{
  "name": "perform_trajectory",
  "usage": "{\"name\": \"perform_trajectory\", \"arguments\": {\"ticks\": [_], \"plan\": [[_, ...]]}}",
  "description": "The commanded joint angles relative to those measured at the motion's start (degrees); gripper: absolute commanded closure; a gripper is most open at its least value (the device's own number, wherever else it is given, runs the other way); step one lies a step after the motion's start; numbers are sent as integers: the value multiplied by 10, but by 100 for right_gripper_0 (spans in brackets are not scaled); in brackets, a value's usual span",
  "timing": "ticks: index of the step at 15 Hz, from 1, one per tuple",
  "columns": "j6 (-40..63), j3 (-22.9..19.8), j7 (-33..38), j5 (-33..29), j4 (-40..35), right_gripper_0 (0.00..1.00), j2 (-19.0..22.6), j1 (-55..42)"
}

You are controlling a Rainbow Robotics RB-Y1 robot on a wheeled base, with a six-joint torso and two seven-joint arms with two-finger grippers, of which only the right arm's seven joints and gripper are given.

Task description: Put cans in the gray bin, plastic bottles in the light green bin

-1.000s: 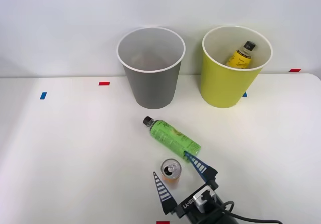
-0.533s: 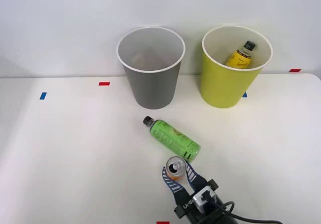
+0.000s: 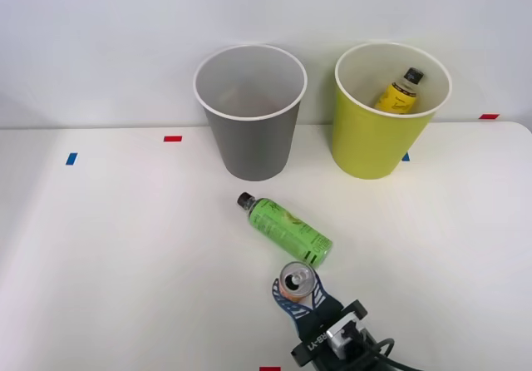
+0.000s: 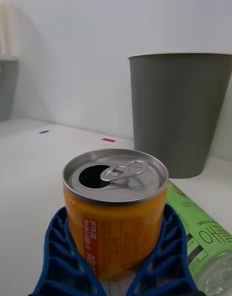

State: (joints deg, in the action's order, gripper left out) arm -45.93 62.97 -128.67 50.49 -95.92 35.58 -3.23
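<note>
The orange can point(image 3: 297, 283) point(image 4: 115, 211) stands upright with its silver top and open pull tab up, near the table's front edge. My right gripper point(image 3: 298, 294) point(image 4: 116, 250) is shut on the can, one blue ribbed finger on each side. Just beyond it a green-label plastic bottle point(image 3: 287, 228) point(image 4: 203, 233) lies on its side, black cap pointing to the gray bin point(image 3: 249, 113) point(image 4: 176, 112). The gray bin stands at the back centre. To its right is the light green bin point(image 3: 384, 113), with a yellow-label bottle point(image 3: 398, 91) leaning inside.
Small red tape marks point(image 3: 172, 139) and blue tape marks point(image 3: 71, 159) lie on the white table point(image 3: 125, 246). A pale wall runs close behind the two bins. The table's left half is open surface.
One second ago the fingers stood wide open around the can. They have closed on it, and the can has shifted slightly to the right and appears a little raised.
</note>
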Motion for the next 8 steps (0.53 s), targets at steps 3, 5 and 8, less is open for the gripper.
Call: {"name": "perform_trajectory", "arguments": {"ticks": [3, 5, 8], "plan": [[8, -36, 5, 22, -62, 100, 44, 13], [59, -72, 9, 36, -117, 100, 54, 17], [130, -131, 9, 71, -198, 100, 56, 17]]}}
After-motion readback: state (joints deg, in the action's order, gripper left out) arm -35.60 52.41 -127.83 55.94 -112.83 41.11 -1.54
